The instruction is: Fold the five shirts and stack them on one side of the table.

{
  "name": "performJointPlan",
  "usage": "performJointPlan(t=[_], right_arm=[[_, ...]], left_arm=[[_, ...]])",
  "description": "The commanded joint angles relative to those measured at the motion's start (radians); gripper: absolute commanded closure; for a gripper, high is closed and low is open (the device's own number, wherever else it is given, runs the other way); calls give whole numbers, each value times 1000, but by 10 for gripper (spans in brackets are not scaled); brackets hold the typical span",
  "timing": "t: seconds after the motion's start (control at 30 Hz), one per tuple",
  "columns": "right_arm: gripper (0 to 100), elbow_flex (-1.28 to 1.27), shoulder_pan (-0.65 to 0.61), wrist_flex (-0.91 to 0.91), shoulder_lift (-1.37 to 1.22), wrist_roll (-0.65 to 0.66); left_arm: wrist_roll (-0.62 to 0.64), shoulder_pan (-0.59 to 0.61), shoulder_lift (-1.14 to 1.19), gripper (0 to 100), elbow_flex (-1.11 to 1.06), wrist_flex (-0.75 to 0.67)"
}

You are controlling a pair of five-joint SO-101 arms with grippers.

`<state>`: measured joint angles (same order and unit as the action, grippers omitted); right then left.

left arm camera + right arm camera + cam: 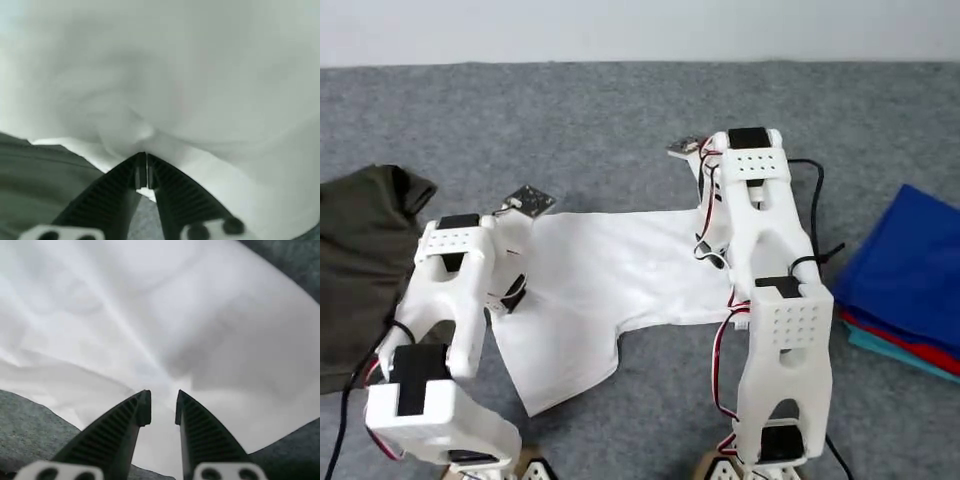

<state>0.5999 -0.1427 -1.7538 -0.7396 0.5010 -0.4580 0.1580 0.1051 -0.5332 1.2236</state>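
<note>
White shirt (590, 290) seems pinched by left gripper (146, 165), right gripper (162, 407) narrowly parted; overhead shows folded stack (910, 290).

There are two arms (770, 215), one white shirt (600, 290), one olive shirt (360, 250) and three stacked shirts (910, 270).

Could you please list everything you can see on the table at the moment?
white shirt: one, white, spread out mid-table between the arms
green shirt: one, dark olive, crumpled at the high view's left edge
folded stack: three layers, blue over red over teal, at the high view's right edge
table: one, grey, under everything
left arm: one, white, beside the green shirt
right arm: one, white, over the white shirt's other side
left tool: one, black, shut on the white shirt
right tool: one, black, open above the white shirt
</note>
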Motion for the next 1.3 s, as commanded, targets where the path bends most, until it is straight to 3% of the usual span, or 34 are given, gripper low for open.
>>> performJointPlan(t=[0.0, 0.3, 0.53, 0.83, 1.27], right_arm=[[902, 28, 1, -41, 16, 8], [902, 28, -1, -39, 16, 8], [902, 28, -1, -39, 16, 9], [902, 28, -1, -39, 16, 9], [902, 28, -2, -38, 15, 9]], left_arm=[[12, -6, -98, 985, 45, 20], [14, -12, -147, 985, 36, 6], [14, -114, -147, 985, -21, -66], [12, -8, -147, 985, -58, -83], [14, -40, -146, 985, -96, -155]])
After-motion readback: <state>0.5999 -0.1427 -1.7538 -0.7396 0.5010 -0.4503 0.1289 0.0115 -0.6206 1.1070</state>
